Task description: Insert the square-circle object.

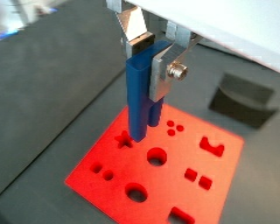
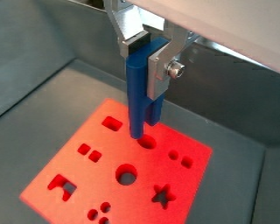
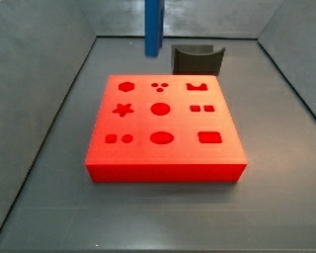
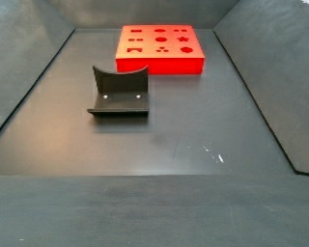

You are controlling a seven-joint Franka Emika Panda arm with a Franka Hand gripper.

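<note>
the square-circle object (image 1: 140,96) hangs upright in the gripper (image 1: 154,63), whose silver plates are closed on its upper part, lower end over the red block (image 1: 154,166) near a cut-out at the block's edge. the step in hand looks like carrying and lining up; insertion is not yet done. next it calls for matching the legs to the square-and-circle pair of holes, then a straight descent.

in both wrist views the grip and leg tips show. a side view shows only the blue piece (image 3: 153,28) above the block's far edge; another shows the dark grey holder (image 4: 120,93) empty on the worktop (image 4: 183,135), close to the block.
</note>
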